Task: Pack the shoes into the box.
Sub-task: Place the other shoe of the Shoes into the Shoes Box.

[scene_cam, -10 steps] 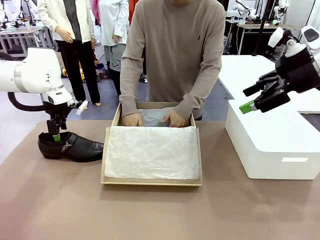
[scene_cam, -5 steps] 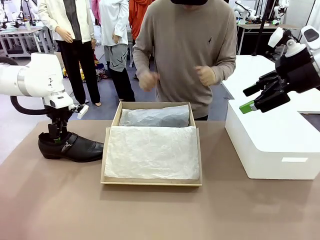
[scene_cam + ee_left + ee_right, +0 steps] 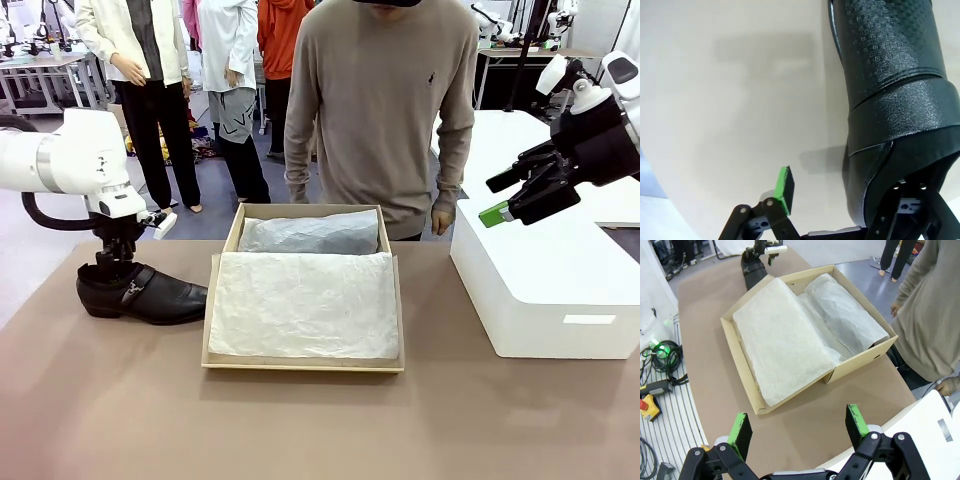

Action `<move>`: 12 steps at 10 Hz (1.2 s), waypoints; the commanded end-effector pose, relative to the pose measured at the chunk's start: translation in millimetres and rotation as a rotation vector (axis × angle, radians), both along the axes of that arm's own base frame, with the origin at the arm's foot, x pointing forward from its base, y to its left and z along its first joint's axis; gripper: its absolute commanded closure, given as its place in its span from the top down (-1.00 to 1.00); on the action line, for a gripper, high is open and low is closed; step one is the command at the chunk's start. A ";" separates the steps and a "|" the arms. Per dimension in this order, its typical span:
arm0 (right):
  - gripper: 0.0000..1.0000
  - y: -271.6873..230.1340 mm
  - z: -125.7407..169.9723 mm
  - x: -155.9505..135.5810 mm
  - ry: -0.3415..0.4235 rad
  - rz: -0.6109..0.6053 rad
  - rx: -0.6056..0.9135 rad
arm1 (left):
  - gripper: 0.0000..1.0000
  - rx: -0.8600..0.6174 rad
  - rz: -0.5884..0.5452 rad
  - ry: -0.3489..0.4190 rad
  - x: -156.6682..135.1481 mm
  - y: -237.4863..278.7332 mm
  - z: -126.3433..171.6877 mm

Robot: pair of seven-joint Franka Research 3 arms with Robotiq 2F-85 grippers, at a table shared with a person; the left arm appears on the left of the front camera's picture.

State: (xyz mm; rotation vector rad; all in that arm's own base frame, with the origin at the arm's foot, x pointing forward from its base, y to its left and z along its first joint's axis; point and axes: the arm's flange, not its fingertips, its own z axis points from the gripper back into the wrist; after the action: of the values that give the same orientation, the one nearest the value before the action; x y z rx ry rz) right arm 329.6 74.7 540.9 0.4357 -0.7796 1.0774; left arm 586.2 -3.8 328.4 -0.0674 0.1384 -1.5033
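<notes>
One glossy black shoe (image 3: 150, 295) lies on its sole on the brown table, left of the box (image 3: 302, 366), toe toward it. My left gripper (image 3: 112, 268) is down over its heel. In the left wrist view the left gripper (image 3: 847, 195) straddles the heel wall of the shoe (image 3: 890, 75): one finger inside the opening, and the green pad (image 3: 784, 189) outside with a gap to the leather. White tissue (image 3: 305, 305) lines the tan box, and a grey paper-wrapped bundle (image 3: 312, 234) lies at its far end. My right gripper (image 3: 497, 197) hangs open above the white block, and the right gripper (image 3: 798, 426) holds nothing.
A large white block (image 3: 540, 290) stands at the right of the table. A person in a beige sweater (image 3: 380, 100) stands behind the box, hands hanging at the sides. Bare table lies in front of the box and around the shoe.
The person's hands left the bundle in the box and dropped to the sides. My left gripper sank lower onto the shoe's heel. The right arm stayed still.
</notes>
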 end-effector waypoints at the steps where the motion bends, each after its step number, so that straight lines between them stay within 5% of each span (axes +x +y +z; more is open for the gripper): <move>1: 1.00 -0.4 -0.4 4.0 -0.015 0.028 0.022 | -0.59 -0.018 -0.021 0.010 5.5 4.9 2.2; 2: 1.00 -0.4 -0.4 4.0 -0.015 0.028 0.022 | -0.98 -0.014 -0.020 0.012 5.3 5.0 2.5; 12: 1.00 -0.4 -0.4 4.0 -0.015 0.028 0.022 | -1.00 0.039 -0.001 -0.005 0.7 9.9 27.3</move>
State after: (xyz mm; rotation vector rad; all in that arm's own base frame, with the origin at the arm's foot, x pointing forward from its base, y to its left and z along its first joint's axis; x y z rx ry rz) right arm 329.6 74.7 540.9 0.4357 -0.7796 1.0775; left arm 587.7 -0.7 345.6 -0.0632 0.1472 -1.5119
